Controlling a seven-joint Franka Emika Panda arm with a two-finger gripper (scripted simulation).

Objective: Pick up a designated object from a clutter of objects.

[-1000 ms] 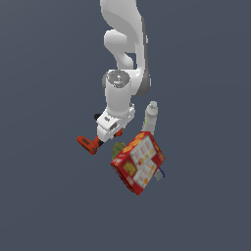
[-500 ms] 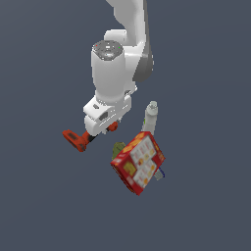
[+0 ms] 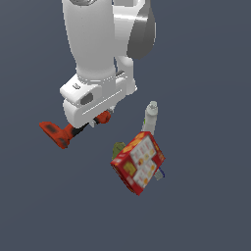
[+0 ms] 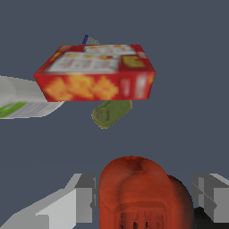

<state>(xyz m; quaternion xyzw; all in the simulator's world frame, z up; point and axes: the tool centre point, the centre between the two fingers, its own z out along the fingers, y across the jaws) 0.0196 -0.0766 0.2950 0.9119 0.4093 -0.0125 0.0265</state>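
Well, the arm point(image 3: 100, 54) fills the upper part of the exterior view, its white wrist block low over the drill point(image 3: 62, 131). The drill is orange-red with black parts, and it sticks out from under the block toward the exterior view's left, its flat base end at the far tip. A rounded orange bit of it also shows beneath the block nearer the middle. Whether it is touching the floor I cannot tell.

In the wrist view the gripper point(image 4: 145, 197) has its two grey fingers point(image 4: 85, 197) set on either side of the drill's rounded orange body point(image 4: 138, 192), which sits right between them and looks very close to the camera. Narrow gaps show at the sides, but the claw is holding the drill, which has moved along with it.

The rest of the clutter lies apart from the drill, toward the exterior view's right. The box point(image 3: 138, 162) — red and yellow, printed — lies tilted, with the olive-green item point(image 3: 118, 148) just beside its upper-left edge. The white bottle point(image 3: 150, 116) stands behind the box, close to its top corner. A small dark blue thing point(image 3: 159, 174) peeks from the box's right edge — too small to make out.

In the wrist view the box point(image 4: 96, 71) sits beyond the drill, the green item point(image 4: 111, 113) between them, and the bottle point(image 4: 27, 103) runs off at the side.
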